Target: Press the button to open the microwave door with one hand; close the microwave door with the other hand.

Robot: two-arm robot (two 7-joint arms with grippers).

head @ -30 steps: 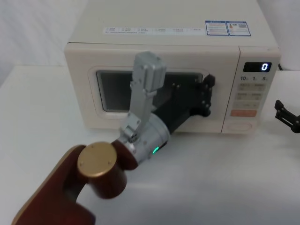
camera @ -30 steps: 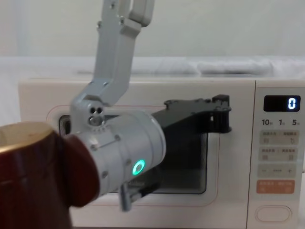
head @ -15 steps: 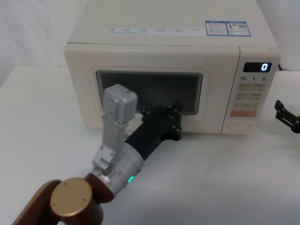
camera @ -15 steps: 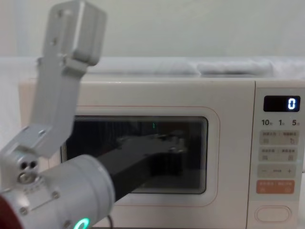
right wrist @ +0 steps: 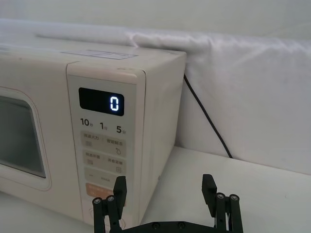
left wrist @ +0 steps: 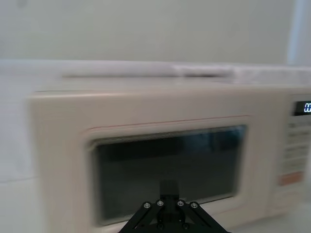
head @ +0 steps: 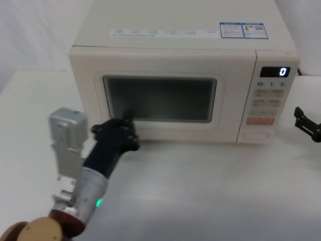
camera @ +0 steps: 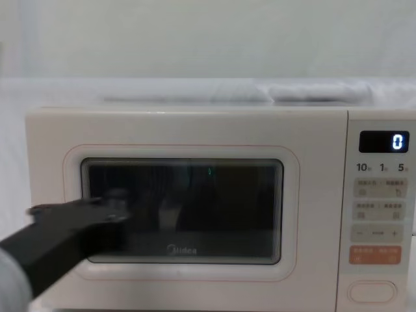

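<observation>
The left gripper (head: 122,131) has moved back from the closed microwave door (camera: 182,201) to its lower left corner; whether it is clenched, I cannot tell. The right gripper (right wrist: 164,191) waits released beside the button (camera: 372,290).

The left arm had a black gripper (head: 122,131) on a silver cylinder wrist with a tiny green light, a grey boxy bracket beside it, then a maroon link with a gold cap. The right gripper (right wrist: 165,191) was black too, ridged fingers, silver screw heads.
</observation>
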